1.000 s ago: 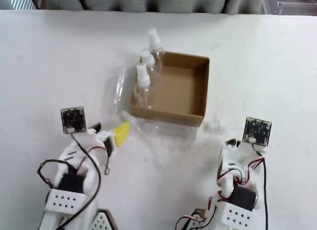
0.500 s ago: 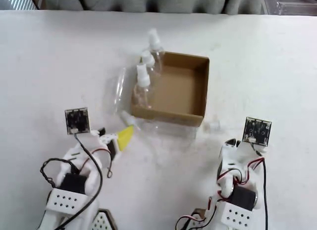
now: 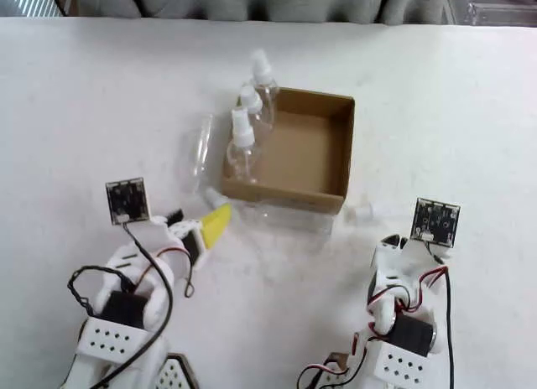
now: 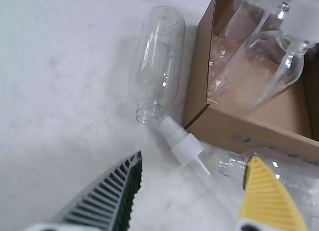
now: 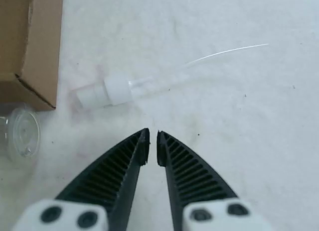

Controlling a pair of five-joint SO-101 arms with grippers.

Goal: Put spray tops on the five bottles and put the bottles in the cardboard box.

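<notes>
Two bottles still uncapped, left claw (image 4: 194, 161) closing in on a loose spray top (image 4: 180, 140).

Left claw is creeping forward again after a small pullback, spread wide and empty, straddling the top lying at the cardboard box (image 3: 285, 194) corner; right claw (image 5: 152, 139) is staying put, pinched almost closed, gripping nothing, with the second spray top (image 5: 107, 91) lying just ahead. Three capped bottles (image 3: 243, 146) are standing at the box's left wall; one open bottle (image 4: 157, 61) is lying on the tabletop (image 3: 436, 95) beside the box, another (image 3: 285, 217) along its front. Pickup likely coming next. Box print (image 4: 249, 140) is showing too small to read.
</notes>
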